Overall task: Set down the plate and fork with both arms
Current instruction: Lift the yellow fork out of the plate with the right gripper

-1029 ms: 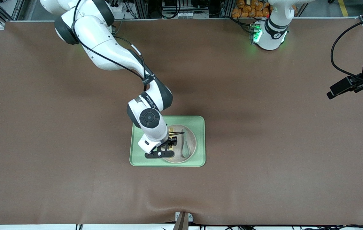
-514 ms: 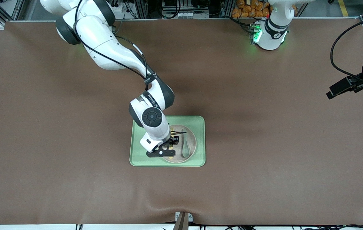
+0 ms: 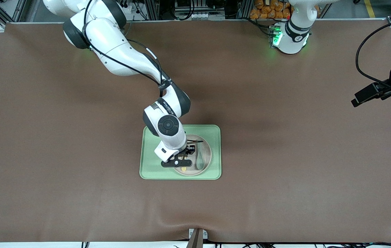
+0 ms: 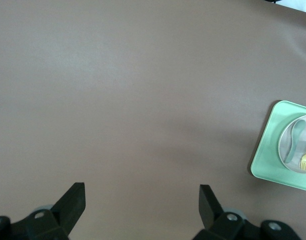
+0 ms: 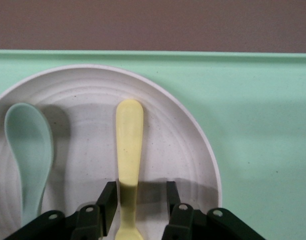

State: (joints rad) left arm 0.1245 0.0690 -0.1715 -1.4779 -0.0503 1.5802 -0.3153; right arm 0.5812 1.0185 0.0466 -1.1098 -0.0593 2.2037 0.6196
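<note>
The right gripper [image 3: 181, 159] is low over the plate [image 3: 206, 162], and its fingers [image 5: 109, 199] are spread on both sides of the fork [image 5: 128, 150], not yet closed on it. The fork lies flat in the plate beside a green spoon [image 5: 29, 150]. The plate sits in the green tray [image 3: 216, 151] on the tabletop [image 3: 285, 155]. The left gripper [image 4: 142, 197] waits high over bare tabletop toward the left arm's end, with fingers spread wide and holding nothing.

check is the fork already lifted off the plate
No, in the right wrist view the fork lies flat on the plate, with the right gripper open, its fingers on either side of the handle.
</note>
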